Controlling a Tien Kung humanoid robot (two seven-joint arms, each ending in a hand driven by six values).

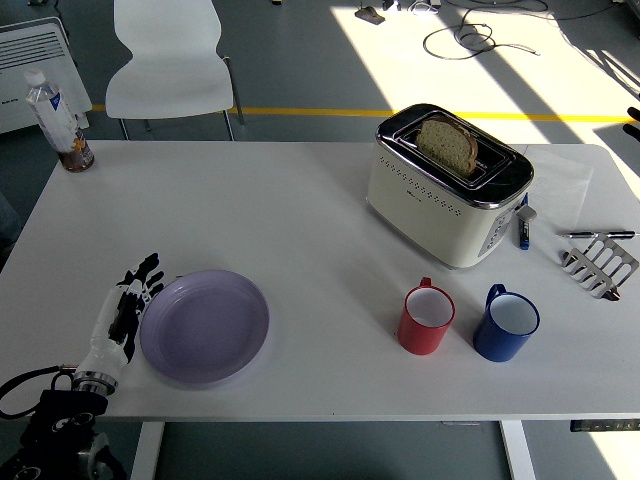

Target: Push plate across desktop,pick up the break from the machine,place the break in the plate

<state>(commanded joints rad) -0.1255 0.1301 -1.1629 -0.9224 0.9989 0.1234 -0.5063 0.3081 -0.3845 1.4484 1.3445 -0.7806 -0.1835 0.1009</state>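
L hand [122, 312] fingers [146, 269] are spread and straight, holding nothing, tips pointing far-right. They lie along the left rim of the lilac plate [205, 326], touching it or just beside it — can't tell which. White-and-black palm and wrist run back toward the near-left corner, where the black arm comes in w/ a loose cable.

Plate sits flat on the white surface [300, 210], near-left part, close to the near edge. It holds nothing.

Bread slice [447, 144] stands upright in a slot of the cream toaster [447, 187], well apart from the plate, at the far-right part of the surface. About half the slice shows above the chrome top.

Near side of the toaster: red mug [426, 320] and blue mug [506, 324], side by side, both upright, not touching. A blue-and-white marker [523, 223] lies just right of the toaster. Further right — a metal toast rack [600, 266] near the right edge.

Far-left corner: a clear bottle [58, 120] w/ brown liquid at the bottom, upright. Behind the surface, a white chair [171, 62] on the floor.

R hand barely visible, just black fingertips at the right edge.
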